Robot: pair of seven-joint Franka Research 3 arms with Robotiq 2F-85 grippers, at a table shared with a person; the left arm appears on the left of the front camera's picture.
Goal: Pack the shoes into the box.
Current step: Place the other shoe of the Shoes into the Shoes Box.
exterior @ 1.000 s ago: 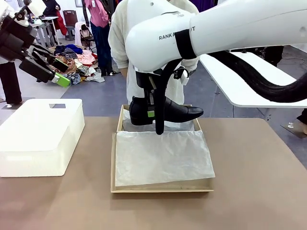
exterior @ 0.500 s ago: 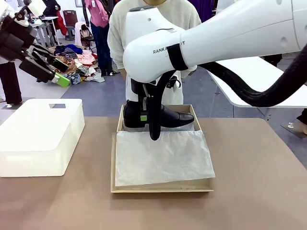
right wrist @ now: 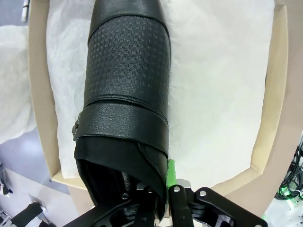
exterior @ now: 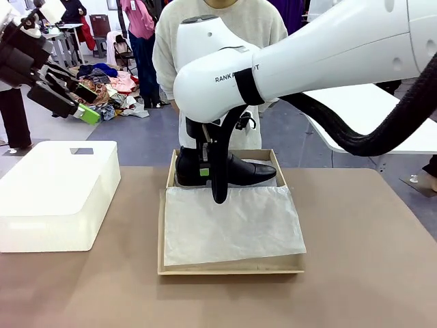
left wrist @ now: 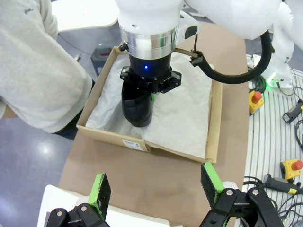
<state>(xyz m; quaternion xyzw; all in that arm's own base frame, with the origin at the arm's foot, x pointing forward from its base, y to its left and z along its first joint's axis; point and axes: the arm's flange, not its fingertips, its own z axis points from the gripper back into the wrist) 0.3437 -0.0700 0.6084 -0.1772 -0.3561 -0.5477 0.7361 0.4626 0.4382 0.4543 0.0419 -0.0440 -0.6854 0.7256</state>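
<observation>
One black shoe (exterior: 242, 169) in sight. One tan cardboard box (exterior: 229, 268). White tissue paper (exterior: 232, 225) in it, sheet count can't tell. One white bin (exterior: 58, 195). One counter (exterior: 362, 260). Two grippers, left gripper (left wrist: 154, 174) and right gripper (exterior: 205, 165), one pair of jaws each; two green pads (left wrist: 100, 188) show on the left pair. One person (exterior: 167, 55) across the counter. Two red stop buttons (left wrist: 256, 97) off the counter's side, left wrist view.
</observation>
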